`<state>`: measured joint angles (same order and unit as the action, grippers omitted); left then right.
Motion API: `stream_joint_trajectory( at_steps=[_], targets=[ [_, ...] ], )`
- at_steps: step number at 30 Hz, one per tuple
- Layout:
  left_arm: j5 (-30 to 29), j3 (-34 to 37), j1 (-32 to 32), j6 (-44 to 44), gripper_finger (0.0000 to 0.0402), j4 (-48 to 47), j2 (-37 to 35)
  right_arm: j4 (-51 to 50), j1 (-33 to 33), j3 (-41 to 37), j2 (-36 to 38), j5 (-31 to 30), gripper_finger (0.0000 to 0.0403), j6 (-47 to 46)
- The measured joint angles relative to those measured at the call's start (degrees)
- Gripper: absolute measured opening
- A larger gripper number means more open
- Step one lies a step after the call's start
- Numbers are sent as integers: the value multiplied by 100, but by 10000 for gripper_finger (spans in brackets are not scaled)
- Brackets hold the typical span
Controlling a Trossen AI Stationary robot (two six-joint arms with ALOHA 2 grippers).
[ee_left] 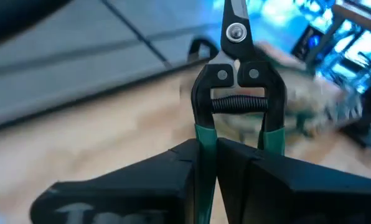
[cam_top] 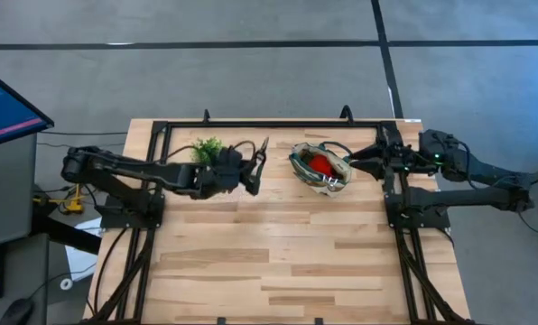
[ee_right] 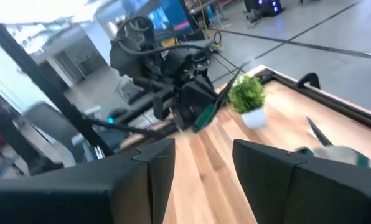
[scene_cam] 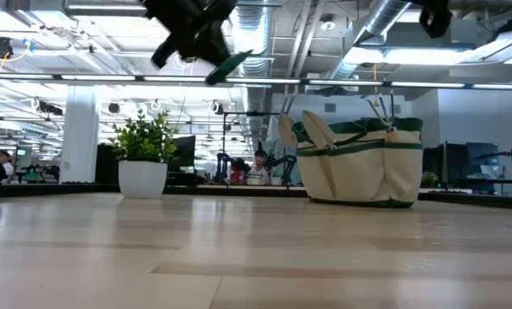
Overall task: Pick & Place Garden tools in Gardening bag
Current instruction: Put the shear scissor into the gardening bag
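My left gripper (cam_top: 245,173) is shut on the dark pruning shears (cam_top: 259,159), which have green handles, and holds them in the air between the potted plant (cam_top: 208,149) and the gardening bag (cam_top: 321,169). The shears also show in the left wrist view (ee_left: 236,74) and the low view (scene_cam: 230,63). The cream bag with green trim stands on the table (scene_cam: 359,163) with a red piece (cam_top: 320,163) inside and thin tool ends (scene_cam: 380,110) sticking out of its top. My right gripper (ee_right: 204,162) is open and empty, just right of the bag (cam_top: 363,162). My left gripper pinches one green handle (ee_left: 204,146) of the shears between its two fingers. The other green handle (ee_left: 272,137) runs down behind the right-hand finger (ee_left: 285,180). The shears lie along the fingers with the blades (ee_left: 235,18) pointing away from the gripper, lifted clear of the table.
A small green plant in a white pot (scene_cam: 144,159) stands on the table at the far left of the bag. A black frame (cam_top: 251,124) runs along the table's far edge and sides. The near half of the wooden table (cam_top: 278,262) is bare.
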<state>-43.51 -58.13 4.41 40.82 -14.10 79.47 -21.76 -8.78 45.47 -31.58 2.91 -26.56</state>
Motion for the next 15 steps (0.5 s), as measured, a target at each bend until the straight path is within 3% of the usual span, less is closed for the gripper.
stream_joint_trajectory(
  at_steps=[6,15],
  targets=[
    [-737,-826,-59,-1390,17,-12,264,887,-2,0,-633,-416,154,-727],
    [-968,-1563,-75,-2523,17,29,905,2104,-223,-4,-1931,-747,189,-1317]
  ],
)
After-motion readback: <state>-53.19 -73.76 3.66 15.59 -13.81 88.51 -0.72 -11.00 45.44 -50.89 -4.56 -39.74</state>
